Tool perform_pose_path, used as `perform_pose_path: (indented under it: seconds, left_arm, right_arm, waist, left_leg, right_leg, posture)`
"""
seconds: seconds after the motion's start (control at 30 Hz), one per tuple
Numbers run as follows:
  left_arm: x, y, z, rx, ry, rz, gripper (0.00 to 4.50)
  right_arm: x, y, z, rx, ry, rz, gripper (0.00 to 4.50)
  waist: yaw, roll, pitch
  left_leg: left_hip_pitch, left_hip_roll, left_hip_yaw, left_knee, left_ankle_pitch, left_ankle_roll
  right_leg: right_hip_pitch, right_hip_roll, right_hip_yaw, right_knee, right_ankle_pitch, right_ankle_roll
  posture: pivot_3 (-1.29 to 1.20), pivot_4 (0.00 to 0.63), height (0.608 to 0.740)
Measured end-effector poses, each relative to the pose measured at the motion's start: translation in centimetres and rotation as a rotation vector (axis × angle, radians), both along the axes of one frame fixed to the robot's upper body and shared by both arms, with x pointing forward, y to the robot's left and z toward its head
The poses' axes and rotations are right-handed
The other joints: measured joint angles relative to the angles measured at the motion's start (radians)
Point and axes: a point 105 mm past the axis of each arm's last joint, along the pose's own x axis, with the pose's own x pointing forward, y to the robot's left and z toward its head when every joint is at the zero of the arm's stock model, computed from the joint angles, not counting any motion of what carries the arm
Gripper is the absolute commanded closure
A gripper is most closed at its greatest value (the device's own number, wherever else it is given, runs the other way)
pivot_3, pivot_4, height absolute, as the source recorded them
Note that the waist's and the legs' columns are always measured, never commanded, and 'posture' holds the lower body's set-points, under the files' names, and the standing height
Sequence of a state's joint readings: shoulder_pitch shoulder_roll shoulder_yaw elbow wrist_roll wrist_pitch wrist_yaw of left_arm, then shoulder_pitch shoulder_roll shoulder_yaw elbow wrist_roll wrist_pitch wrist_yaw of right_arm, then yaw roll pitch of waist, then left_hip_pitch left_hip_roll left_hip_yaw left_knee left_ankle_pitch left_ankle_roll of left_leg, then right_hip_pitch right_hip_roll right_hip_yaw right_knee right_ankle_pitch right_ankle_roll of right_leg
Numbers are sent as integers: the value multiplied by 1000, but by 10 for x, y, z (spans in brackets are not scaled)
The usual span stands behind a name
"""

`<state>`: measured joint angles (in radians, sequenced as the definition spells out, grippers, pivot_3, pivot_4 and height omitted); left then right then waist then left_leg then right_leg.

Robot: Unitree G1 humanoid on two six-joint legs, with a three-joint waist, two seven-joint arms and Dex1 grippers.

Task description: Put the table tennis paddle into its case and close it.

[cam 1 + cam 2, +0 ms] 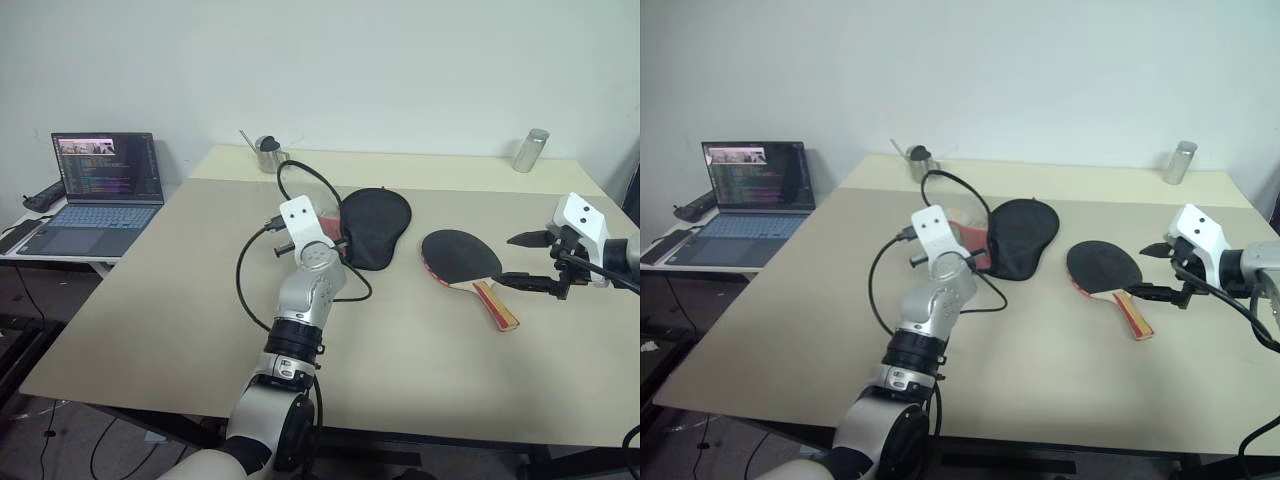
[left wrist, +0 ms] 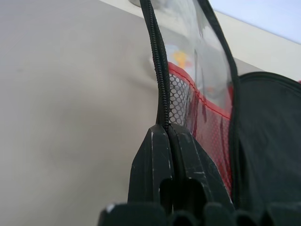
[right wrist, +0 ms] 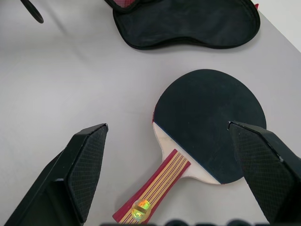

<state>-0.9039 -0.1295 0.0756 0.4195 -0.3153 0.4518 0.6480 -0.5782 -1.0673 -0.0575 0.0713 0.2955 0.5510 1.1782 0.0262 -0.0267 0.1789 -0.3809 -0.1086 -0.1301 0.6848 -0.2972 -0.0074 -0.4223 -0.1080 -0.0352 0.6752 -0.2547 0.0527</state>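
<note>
The left gripper (image 2: 167,134) is clamped tight on the black zipper edge of the case (image 1: 376,226), its two black fingers (image 2: 151,165) pressed together around the strip of zip teeth, which rises from between them toward the far side of the table. Right beside that pinched edge the case's red panel and black mesh pocket show, with a bit of white and yellow charm (image 2: 178,57) past them, blurred. Seen from the head, the left arm reaches forward over the middle of the table (image 1: 150,300) to the near-left edge of the case, where the red part of it lifts slightly off the surface; the rest of the case, a round black flap, lies flat and open just beyond. The right gripper (image 1: 527,260) is spread wide with nothing between its fingers, held above the table at the right, and from its wrist the two textured black fingers (image 3: 87,165) frame the table tennis paddle (image 1: 462,257) below them without touching it. The paddle lies flat on the table, black rubber face up, just to the right of the case and apart from it, its wooden handle with red stripes pointing toward the near-right. Farther out, a small metal pot (image 1: 268,153) stands near the table's far-left edge, a metal canister (image 1: 531,150) near the far-right edge, and an open laptop (image 1: 98,192) sits on a lower desk to the left.
</note>
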Motion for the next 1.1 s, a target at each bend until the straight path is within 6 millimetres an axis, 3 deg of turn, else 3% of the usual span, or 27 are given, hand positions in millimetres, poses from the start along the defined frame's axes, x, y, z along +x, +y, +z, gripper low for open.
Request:
perform_pose_path:
  seconds: [0.57,0.77,0.87,1.1]
  left_arm:
    - [-3,-14,3,-22,20,-158,4481]
    - [2,24,-19,26,83,-60,4481]
    - [3,36,-22,4,94,-27,3857]
    - [4,43,-21,39,72,-50,1440]
  right_arm:
    - [3,0,2,-2,-13,2,0]
    - [5,4,-2,3,-2,15,0]
    - [5,5,-2,4,-2,16,0]
    - [6,7,-7,10,12,21,0]
  waist:
    - [0,0,0]
    - [-1,0,0]
    - [0,0,0]
    - [-2,0,0]
  left_leg:
    - [0,0,0,3,0,0]
    - [-1,0,-1,7,0,0]
    - [-3,-1,-2,9,0,0]
    - [-3,-1,-2,9,0,0]
  right_leg:
    - [1,0,0,1,0,0]
    - [1,0,0,3,0,1]
    - [1,0,-1,3,1,2]
    - [1,0,0,3,1,2]
  posture:
    - [0,150,740]
    - [0,150,740]
    - [0,150,740]
    - [0,150,740]
